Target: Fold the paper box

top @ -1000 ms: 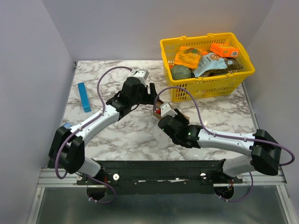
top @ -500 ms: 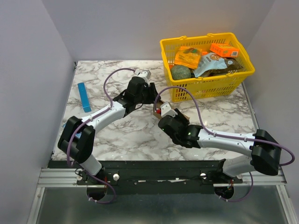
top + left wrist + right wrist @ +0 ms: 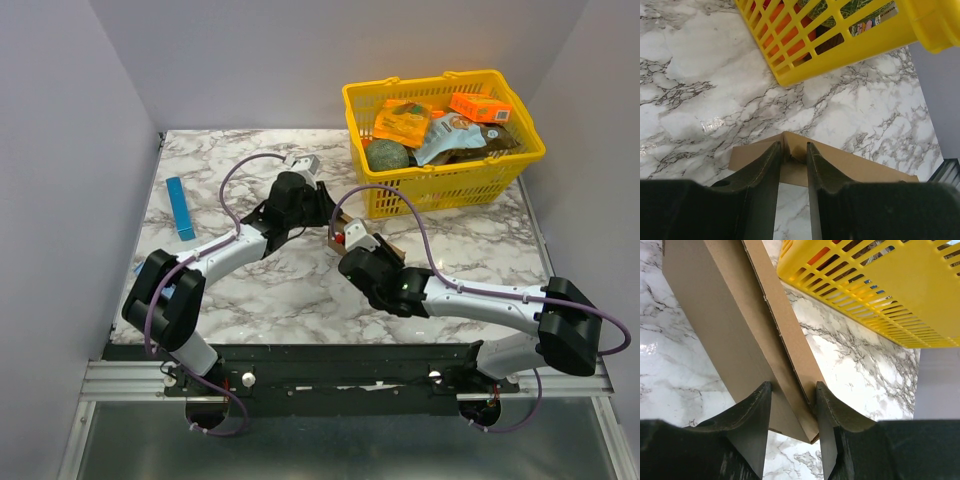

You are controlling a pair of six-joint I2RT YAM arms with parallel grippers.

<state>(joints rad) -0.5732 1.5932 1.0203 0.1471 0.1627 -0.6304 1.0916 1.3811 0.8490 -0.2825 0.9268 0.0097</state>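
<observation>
Advanced rightward to paper box (image 3: 865, 169) corner: left gripper (image 3: 792, 148) fingers (image 3: 771, 165) narrowly parted astride it, grip indeterminable. Pinched on raised panel by right gripper (image 3: 791, 389), above table (image 3: 270, 290) just near of yellow basket (image 3: 440, 190). Judged partly folded; flaps, tabs left to close

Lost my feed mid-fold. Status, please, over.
Right fingers shut on an edge of the paper box. Left fingers straddle its corner, grip unclear. Yellow basket close behind the box.
</observation>
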